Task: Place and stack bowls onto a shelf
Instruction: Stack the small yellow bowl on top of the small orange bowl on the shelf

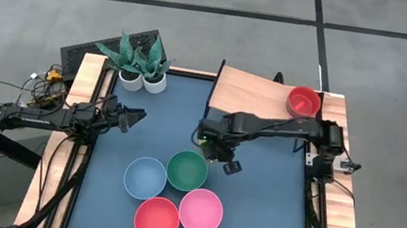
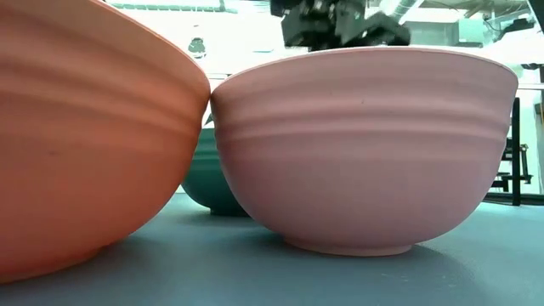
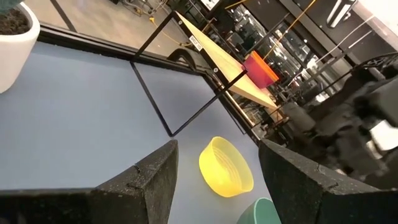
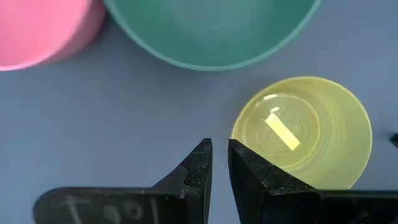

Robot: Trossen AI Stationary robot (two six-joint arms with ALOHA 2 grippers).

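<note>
Four larger bowls stand on their bases near the table's near edge: blue (image 1: 145,177), dark green (image 1: 187,169), pink (image 1: 200,210) and red (image 1: 157,220). A small red bowl (image 1: 303,102) stands on the light wood shelf (image 1: 252,97). A small yellow bowl (image 4: 301,130) sits upright on the table beside the green bowl (image 4: 211,31); the right arm hides it in the high view. My right gripper (image 4: 219,163) hovers slightly open just beside the yellow bowl's rim. My left gripper (image 3: 217,146) is open at the table's left, pointing toward the yellow bowl (image 3: 225,166).
Two white plant pots (image 1: 143,79) stand at the far left corner. The shelf's thin dark legs (image 3: 155,99) rise from the table at the far right. In the low view the red bowl (image 2: 76,127) and pink bowl (image 2: 365,144) fill the near edge.
</note>
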